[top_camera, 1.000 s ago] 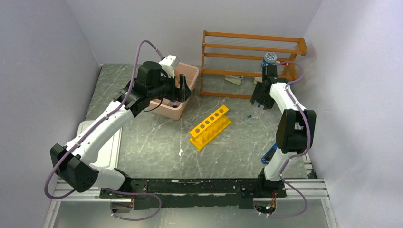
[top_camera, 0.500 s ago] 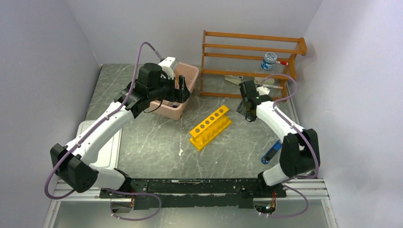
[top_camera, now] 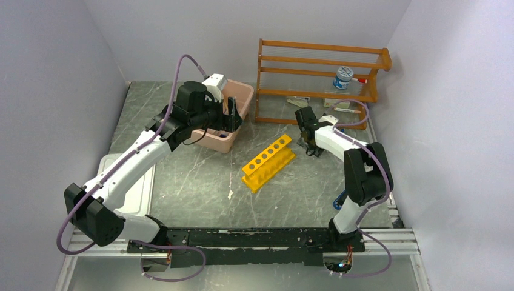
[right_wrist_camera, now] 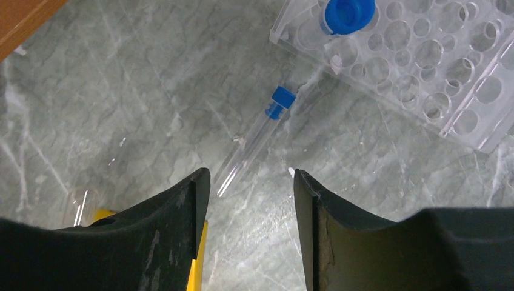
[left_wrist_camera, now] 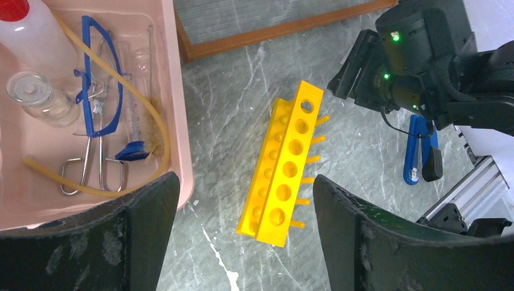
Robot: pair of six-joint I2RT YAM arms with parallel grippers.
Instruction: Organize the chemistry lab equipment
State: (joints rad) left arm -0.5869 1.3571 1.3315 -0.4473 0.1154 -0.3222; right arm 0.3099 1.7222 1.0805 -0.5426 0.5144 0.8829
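**Hovering low over a loose tube on the table**

The right pincer [right_wrist_camera: 251, 182] points down at the grey table with its jaws partly open and nothing between them. A thin clear tube with a blue cap [right_wrist_camera: 254, 142] lies flat on the table just beyond the fingertips. It runs at a slant, with its cap end far from the pincer. Its bare end reaches the mouth of the gap, close to the inner edge of the left-hand finger [right_wrist_camera: 163, 242] in that view. It is not gripped. The tube lies between a corner of the yellow rack [right_wrist_camera: 197, 267] and a clear rack [right_wrist_camera: 424, 66] that holds another blue-capped tube [right_wrist_camera: 347, 13].

The left pincer [left_wrist_camera: 245, 182] hangs over the rim of the pink tub [left_wrist_camera: 176, 91], jaws wide apart and holding nothing. In the tub lie a white squeeze bottle [left_wrist_camera: 36, 36], a small glass beaker [left_wrist_camera: 33, 97], blue goggles [left_wrist_camera: 100, 79], metal tongs [left_wrist_camera: 91, 163] and tan tubing [left_wrist_camera: 159, 130]. The yellow rack lies on the table just beside the tub, between the two arms.
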